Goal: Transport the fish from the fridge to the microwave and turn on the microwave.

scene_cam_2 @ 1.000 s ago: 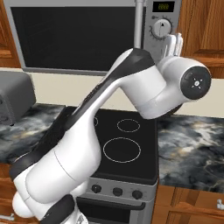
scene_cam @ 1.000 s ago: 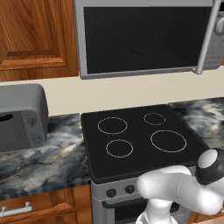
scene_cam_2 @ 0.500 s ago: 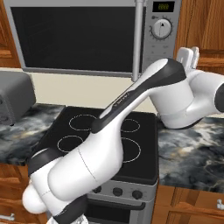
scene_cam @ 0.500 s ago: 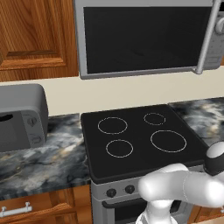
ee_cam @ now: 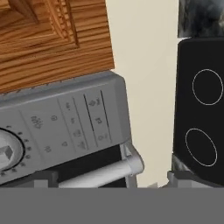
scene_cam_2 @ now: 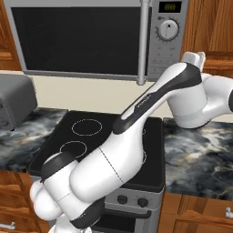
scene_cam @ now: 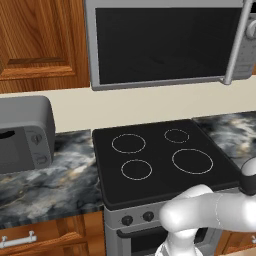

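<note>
Since a second ago the arm has swung right, gripper (scene_cam_2: 195, 57) now beside the microwave (scene_cam_2: 91, 38) panel; jaw state unclear. Door shut, fish unseen, maybe inside; pressing start seems left.

The microwave (scene_cam: 165, 42) is cut by the top edge in both base views; in the left base view its control panel (scene_cam: 247, 45) runs off the right edge. In the right base view the arm hides part of the stove (scene_cam_2: 86, 136), and the gripper (scene_cam_2: 193, 58) shows only as a pale tip behind the arm's far link, so how its jaws stand cannot be told. The panel's button marks (ee_cam: 94, 120) in the hand view are too small to read, and the knob (ee_cam: 6, 153) is cut by the left edge. The grey appliance (scene_cam: 22, 132) runs off the left edge.
</note>
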